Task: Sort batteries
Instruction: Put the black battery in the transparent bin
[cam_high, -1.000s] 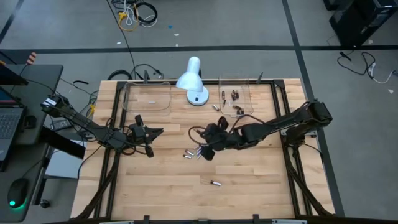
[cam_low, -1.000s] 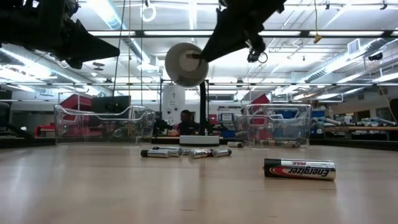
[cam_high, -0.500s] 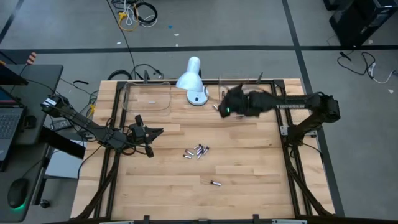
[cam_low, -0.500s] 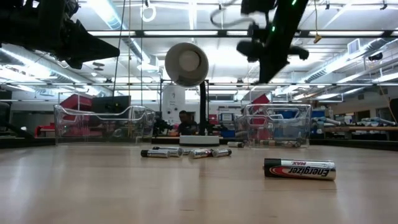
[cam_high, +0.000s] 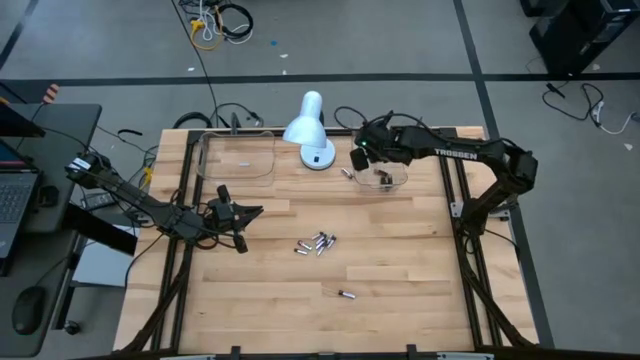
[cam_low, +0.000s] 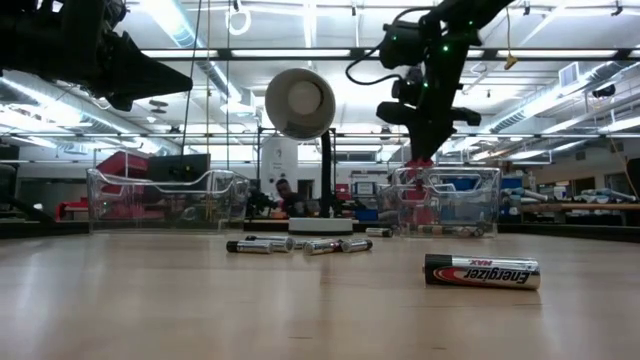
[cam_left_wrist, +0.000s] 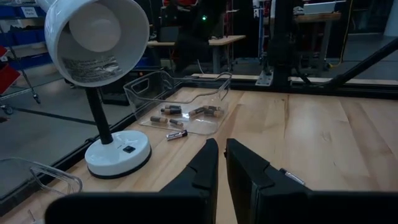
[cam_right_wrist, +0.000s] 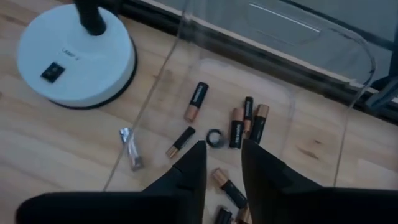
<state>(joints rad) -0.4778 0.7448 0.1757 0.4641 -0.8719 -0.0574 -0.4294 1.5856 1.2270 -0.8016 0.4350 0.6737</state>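
**R:** Wooden table (cam_high: 400, 300), overhead first. What does the high view give?

**K:** Two clear trays at the far edge, left tray (cam_high: 240, 158) and right tray (cam_high: 398, 182), with a white desk lamp (cam_high: 308, 125) between them. The right gripper (cam_high: 360, 160) hangs over the right tray. The left gripper (cam_high: 255, 212) waits above the boards, on the left side of the table. There is a loose cluster of batteries (cam_high: 315, 243) mid-table and one lone battery (cam_high: 346, 295) nearer the front edge.

**R:** And the wrist cameras?

**K:** The right wrist view resolves what the overhead cannot. Six coppery-dark batteries (cam_right_wrist: 237, 127) lie plainly on the tray floor, and more are partly hidden behind the fingers. One silvery battery (cam_right_wrist: 130, 149) lies outside the tray wall, near the lamp base. The fingers stand parted with nothing clamped. A small dark ring (cam_right_wrist: 216, 138) shows just past the tips; I cannot tell what it is.

**R:** Left hand?

**K:** The left wrist view shows its fingers (cam_left_wrist: 205, 162) nearly together, a narrow slit between them, holding nothing.

**R:** Low view?

**K:** The lone battery is nearest the camera, lying on its side with its label readable. I count four in the cluster from here; the overhead count is unclear. The lamp stands behind the cluster. A person sits far behind the table.
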